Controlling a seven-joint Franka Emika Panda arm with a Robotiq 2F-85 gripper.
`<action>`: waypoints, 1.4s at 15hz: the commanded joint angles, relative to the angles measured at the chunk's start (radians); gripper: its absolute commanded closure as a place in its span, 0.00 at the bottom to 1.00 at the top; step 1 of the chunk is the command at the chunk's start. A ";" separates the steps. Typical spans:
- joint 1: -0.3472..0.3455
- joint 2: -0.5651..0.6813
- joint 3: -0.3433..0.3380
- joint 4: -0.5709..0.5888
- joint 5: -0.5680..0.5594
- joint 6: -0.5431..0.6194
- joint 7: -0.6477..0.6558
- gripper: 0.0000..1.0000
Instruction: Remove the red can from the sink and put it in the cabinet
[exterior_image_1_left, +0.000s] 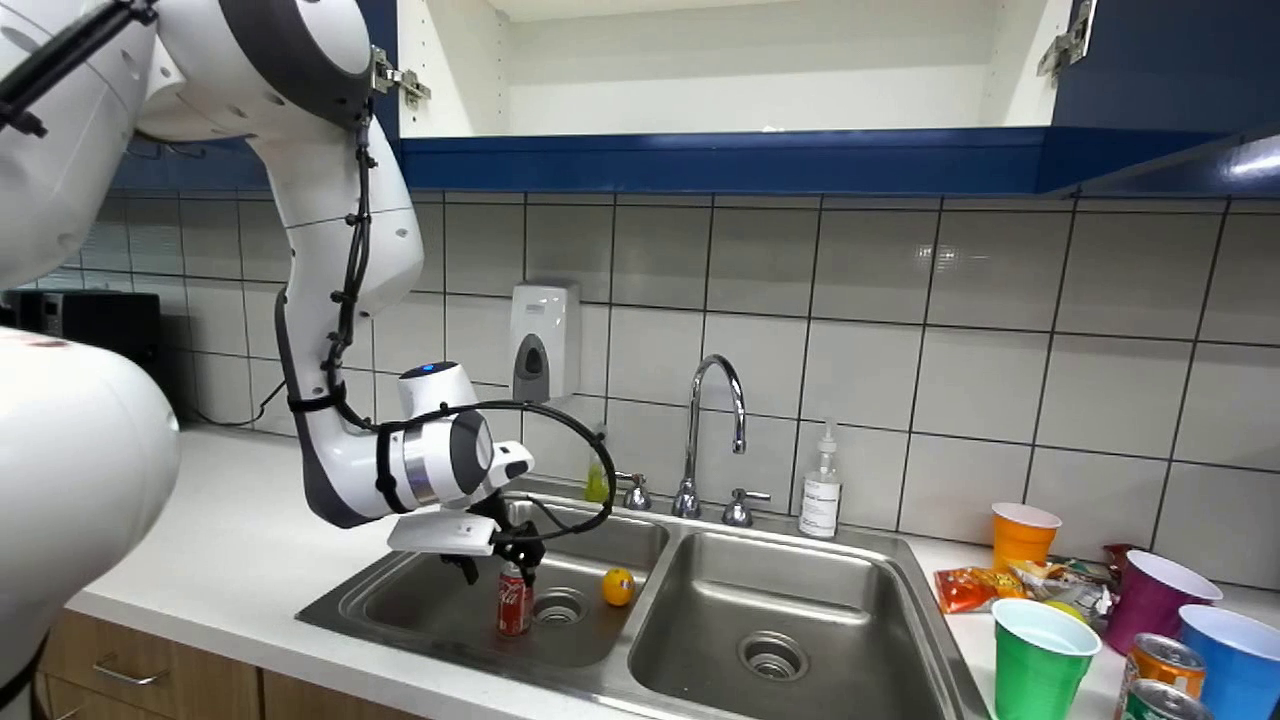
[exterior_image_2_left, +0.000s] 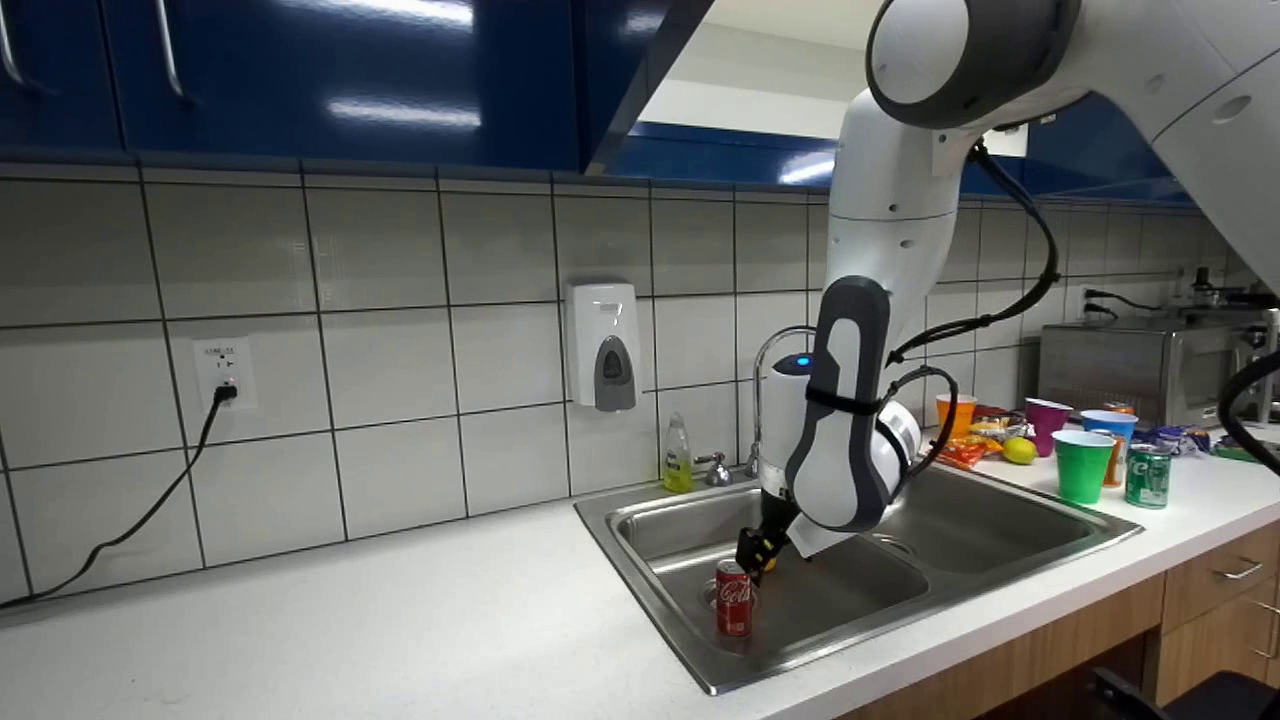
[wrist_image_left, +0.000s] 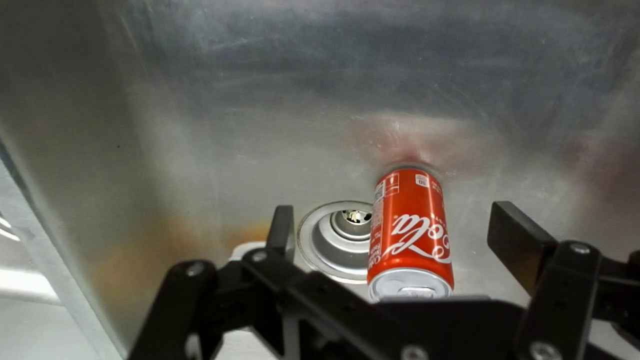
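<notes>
Red and silver-topped, the small cylindrical can (wrist_image_left: 410, 220) stands upright in the stainless-steel double-basin sink (exterior_image_1_left: 652, 610), just beside a round metal drain (wrist_image_left: 332, 243). The black two-fingered hand (wrist_image_left: 397, 230) has its fingers (wrist_image_left: 282, 230) spread wide; in the wrist view the can shows between them, apart from both. Past the drain lies a small round orange object (exterior_image_1_left: 617, 587). Above the sink, the white-lined dark blue cabinet (exterior_image_1_left: 720, 160) stands open.
</notes>
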 joint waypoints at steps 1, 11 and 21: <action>0.087 0.063 -0.046 0.023 0.150 0.061 -0.055 0.00; 0.154 0.147 -0.028 0.041 0.460 0.119 -0.150 0.00; 0.156 0.215 -0.020 0.095 0.522 0.162 -0.190 0.00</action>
